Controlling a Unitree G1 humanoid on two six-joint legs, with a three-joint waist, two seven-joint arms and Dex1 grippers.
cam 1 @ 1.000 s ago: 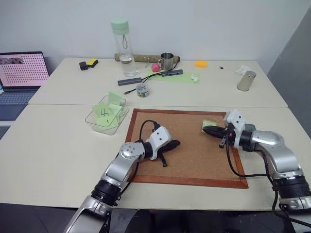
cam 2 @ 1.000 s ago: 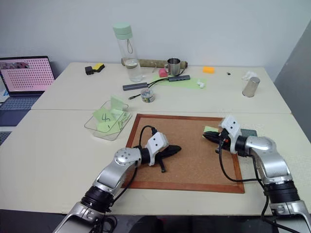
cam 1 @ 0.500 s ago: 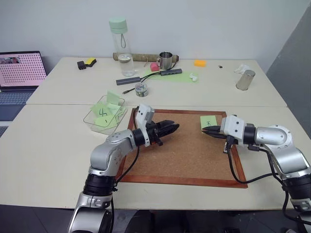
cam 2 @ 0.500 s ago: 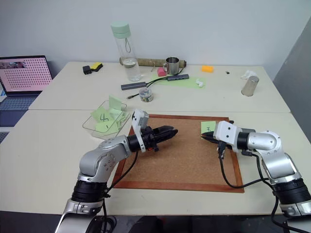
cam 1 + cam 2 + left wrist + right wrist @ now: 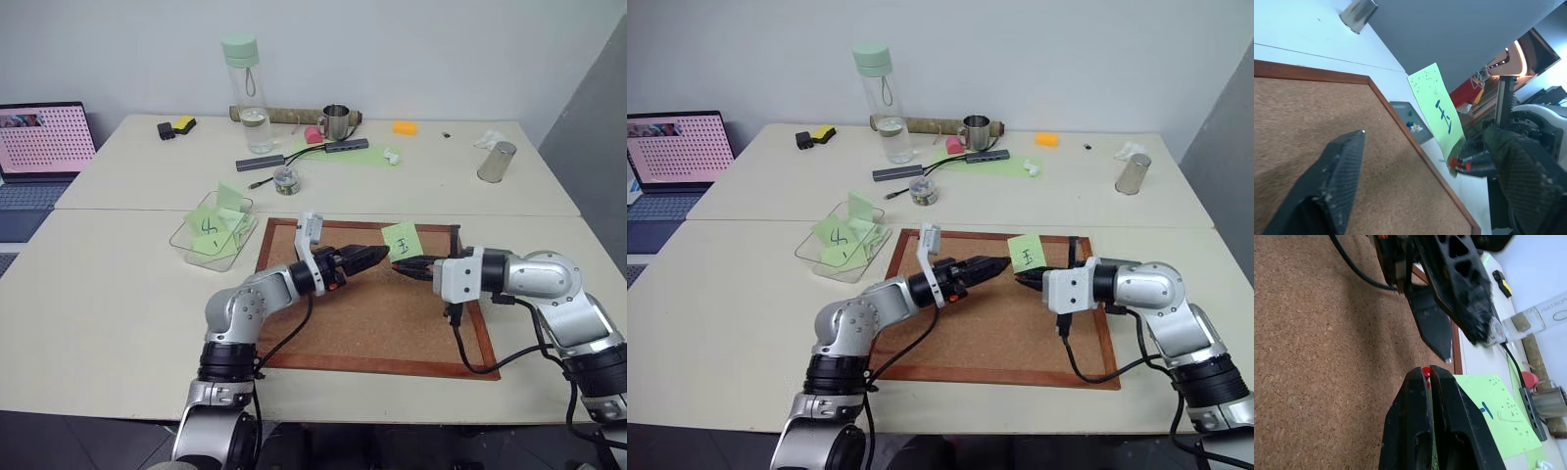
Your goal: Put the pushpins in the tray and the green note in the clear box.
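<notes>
Green note: thin, light, floppy paper; held above the corkboard, pinned by a red pushpin.
Right gripper: fingers clenched on that pushpin.
Left gripper: fingers spread, just left of the note.
Hold point: likely the free edge, pinched gently.

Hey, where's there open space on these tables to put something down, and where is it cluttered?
Bare tabletop lies left of the corkboard and in front of the clear box. The far table is crowded between the bottle and the metal cup. Both grippers meet at the green note over the corkboard.
</notes>
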